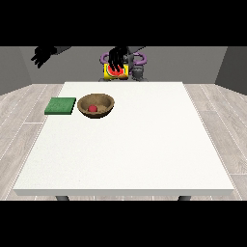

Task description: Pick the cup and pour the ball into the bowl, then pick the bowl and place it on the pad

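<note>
A red ball point(92, 108) is being held inside the wooden bowl point(96, 105), just beside the green pad point(61, 106); both hands point(42, 54) point(116, 59) are being kept raised above the table point(125, 144), fingers hanging relaxed, nothing gripped; no cup is being shown.

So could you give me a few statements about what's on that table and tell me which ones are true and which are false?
1. The red ball lies inside the wooden bowl. True.
2. The bowl stands on the green pad. False: it stands on the white table, beside the pad.
3. The pad lies nearer the view's left edge than the bowl. True.
4. The hand at the view's left is holding the bowl. False: it hangs in the air, far from the bowl.
5. A cup stands on the table beside the bowl. False: no cup shows on the table.
</note>
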